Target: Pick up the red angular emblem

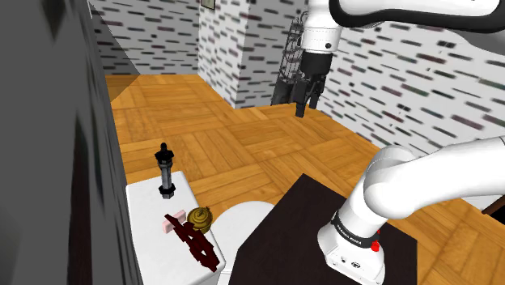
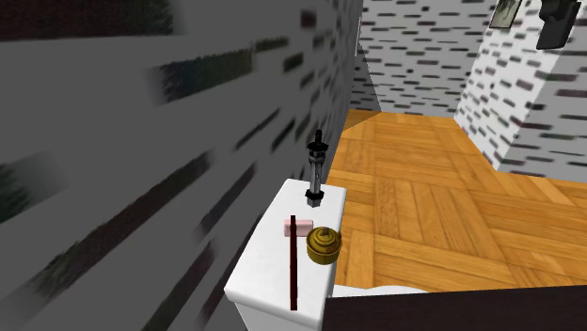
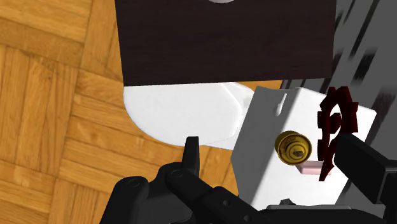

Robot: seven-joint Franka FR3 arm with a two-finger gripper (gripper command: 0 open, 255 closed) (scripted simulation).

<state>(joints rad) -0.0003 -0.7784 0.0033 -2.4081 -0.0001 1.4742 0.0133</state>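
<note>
Gripper (image 1: pixel 306 104) hangs high over the floor, jaws apart, empty. Dark red emblem (image 1: pixel 196 241) lies on the white tank lid (image 1: pixel 148 199), at the gripper's 7 o'clock, well apart. Gold ball (image 1: pixel 201 219) crowds its 1 o'clock. Risk as I judge it: fingers knock the ball, or nudge the thin emblem off the lid's edge.

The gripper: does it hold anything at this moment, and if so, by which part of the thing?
Nothing is held. The gripper hangs in the air with its fingers apart, well away from the dark red emblem on the white tank.
</note>
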